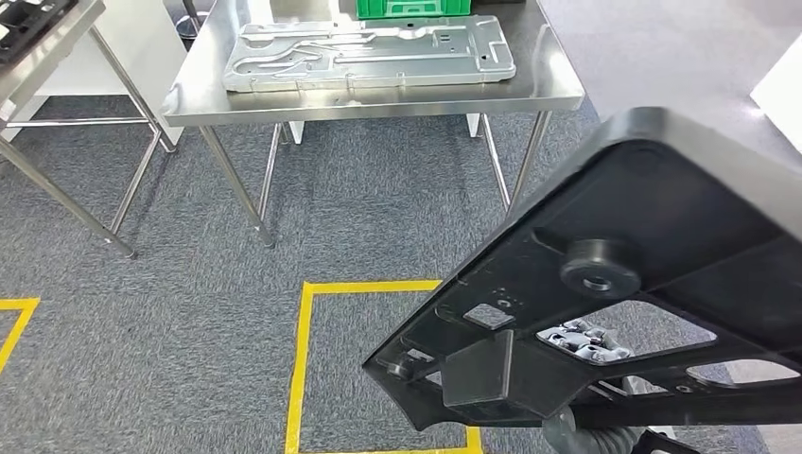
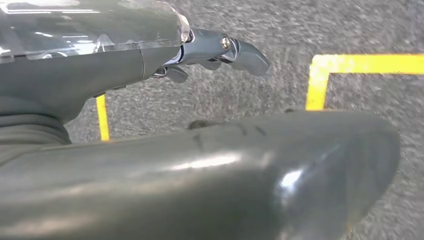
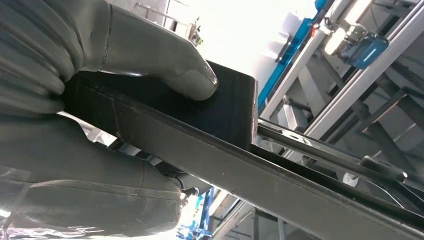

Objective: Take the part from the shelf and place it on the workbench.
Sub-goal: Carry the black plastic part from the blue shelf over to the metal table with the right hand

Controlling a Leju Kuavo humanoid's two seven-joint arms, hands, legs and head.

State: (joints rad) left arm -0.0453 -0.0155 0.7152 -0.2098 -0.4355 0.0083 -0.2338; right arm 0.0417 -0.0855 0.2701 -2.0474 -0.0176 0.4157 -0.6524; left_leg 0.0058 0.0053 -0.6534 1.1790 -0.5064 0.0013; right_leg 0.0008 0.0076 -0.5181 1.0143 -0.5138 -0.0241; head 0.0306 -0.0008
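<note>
Black moulded part [image 1: 624,284]: a broad, flat plastic frame with ribs, cut-out windows and a round boss; it is hanging in the air at the lower right of the head view, tilted, over grey carpet and well short of the workbench.
Right hand [image 3: 100,100]: it is clamping the part along one edge, the thick thumb pressing on an upright flange and the other fingers wrapping underneath, as the right wrist view shows.
Left hand [image 2: 220,50]: it is holding nothing and hanging over the carpet; its fingers are reaching forward, slightly curled, and I cannot tell for certain whether they are apart or together.
Workbench [image 1: 558,90]: a steel table ahead, already carrying a large grey stamped metal panel [image 1: 369,55] and a green crate [image 1: 411,8] at its far side.
Floor: yellow tape [image 1: 303,359] is marking a square near the robot.
Likely handling: the part is looking stiff and fairly light, but wide and smooth, so held at one edge it may lever or slip.
Best hold: a ribbed edge or flange, as now.
</note>
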